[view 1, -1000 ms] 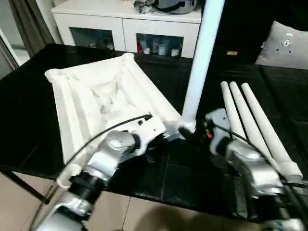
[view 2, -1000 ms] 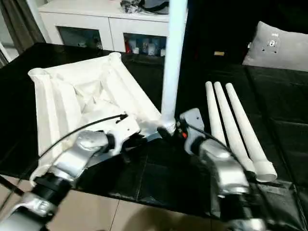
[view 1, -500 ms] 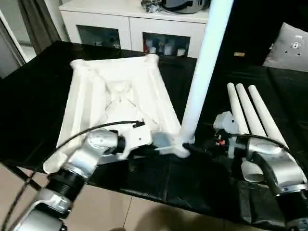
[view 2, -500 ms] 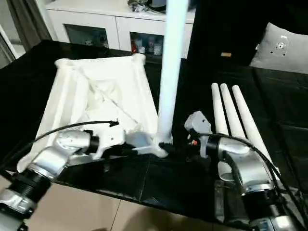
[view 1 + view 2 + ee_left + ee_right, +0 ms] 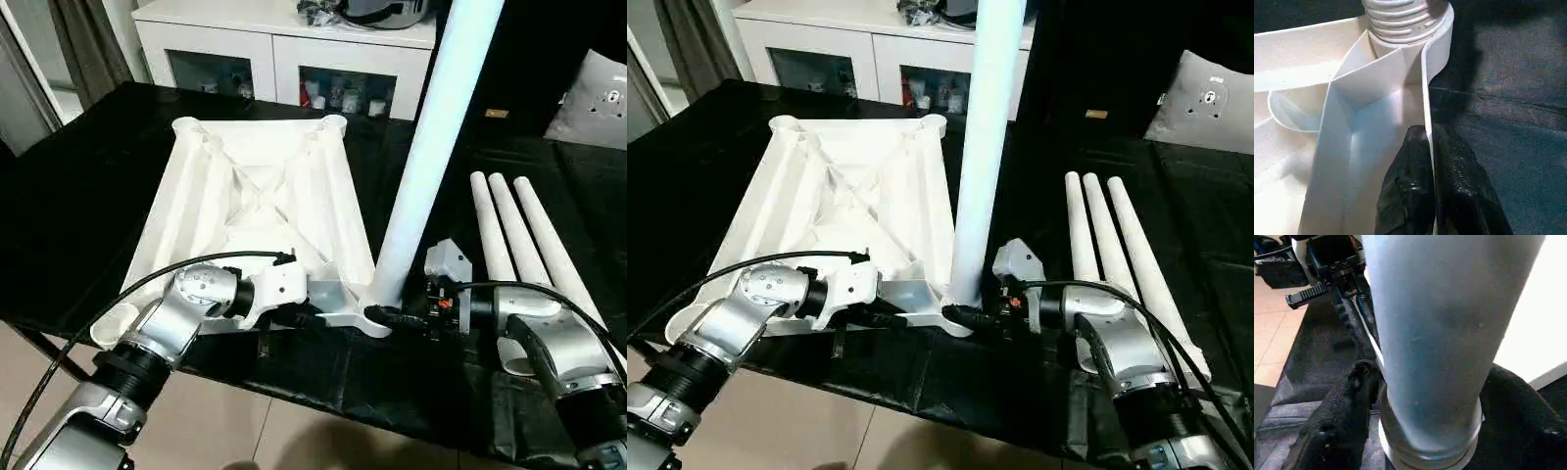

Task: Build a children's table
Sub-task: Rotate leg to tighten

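Note:
The white tabletop lies upside down on the black work table, ribs up. One white leg stands upright in the near right corner socket. My left gripper is shut on the tabletop's thin rim wall right beside that socket. My right gripper reaches in from the right at the leg's base. Its two black fingers sit against either side of the leg, just above the collar. Three more legs lie side by side on the table to the right.
The white cabinet with glass doors stands behind the table. A grey cushion lies at the far right. The table's front edge runs just below both forearms, with tiled floor beyond it.
The camera has shifted. My right gripper has turned at the upright leg's base and closed around it. The tabletop now lies squarer to me, with my left gripper still on its rim.

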